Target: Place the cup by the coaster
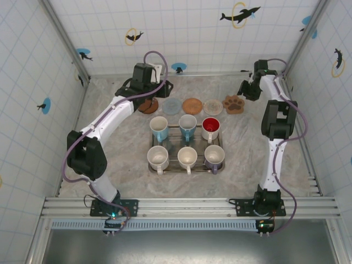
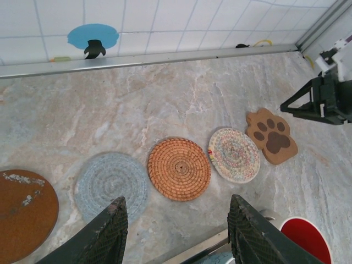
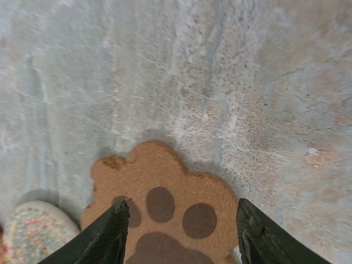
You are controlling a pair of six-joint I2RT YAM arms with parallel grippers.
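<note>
Several cups stand in a metal tray [image 1: 174, 170]; among them are a red cup [image 1: 211, 128], a blue cup [image 1: 187, 126] and a white cup [image 1: 158, 158]. Behind the tray lies a row of coasters: dark brown [image 1: 147, 106], grey-blue [image 1: 171, 105], orange woven [image 1: 192, 104], multicoloured [image 1: 213, 105] and a paw-shaped coaster [image 1: 234, 104]. My left gripper [image 1: 161, 91] hangs open and empty over the left end of the row. Its wrist view looks between the jaws [image 2: 177, 206] at the orange coaster [image 2: 179, 168]. My right gripper [image 3: 182, 204] is open and empty just above the paw coaster [image 3: 165, 203].
The red cup's rim [image 2: 306, 239] and the tray's far edge [image 2: 203, 248] sit at the bottom of the left wrist view. Tiled walls close in the back and both sides. Bare marble lies left and right of the tray. The right gripper [image 2: 324, 99] hovers above the paw coaster.
</note>
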